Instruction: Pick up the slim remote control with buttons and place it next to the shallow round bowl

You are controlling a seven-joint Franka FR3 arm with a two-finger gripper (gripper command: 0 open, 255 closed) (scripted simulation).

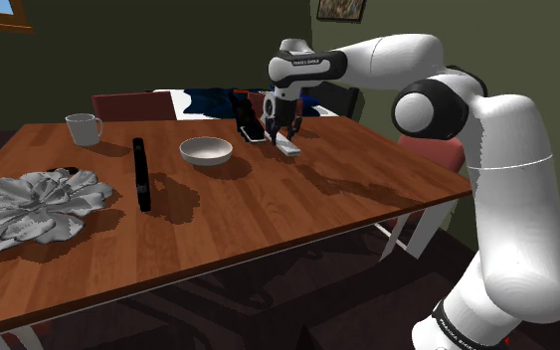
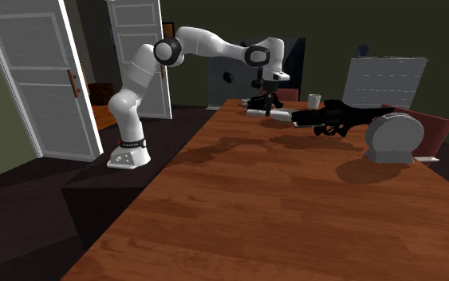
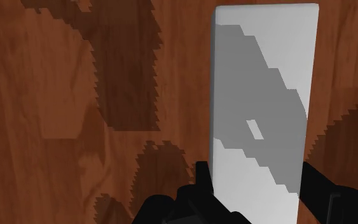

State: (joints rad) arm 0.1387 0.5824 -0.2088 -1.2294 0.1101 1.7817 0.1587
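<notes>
The gripper (image 1: 284, 134) (image 3: 258, 181) has its two fingers closed partway onto the long edges of a plain white, slim remote (image 3: 263, 95) (image 1: 287, 148), which sticks out ahead of the fingertips. The remote sits low over the brown wooden table (image 1: 268, 209); whether it touches the wood is unclear. Just beside the gripper, on the shoulder view's left, leans a small black slab (image 1: 251, 130). A little further that way stands the shallow white bowl (image 1: 206, 150), near the gripper but apart from the remote. Beyond the bowl lies a long black bar (image 1: 142, 174), then a white mug (image 1: 84, 128), and farthest off a grey flower-shaped dish (image 1: 34, 204).
</notes>
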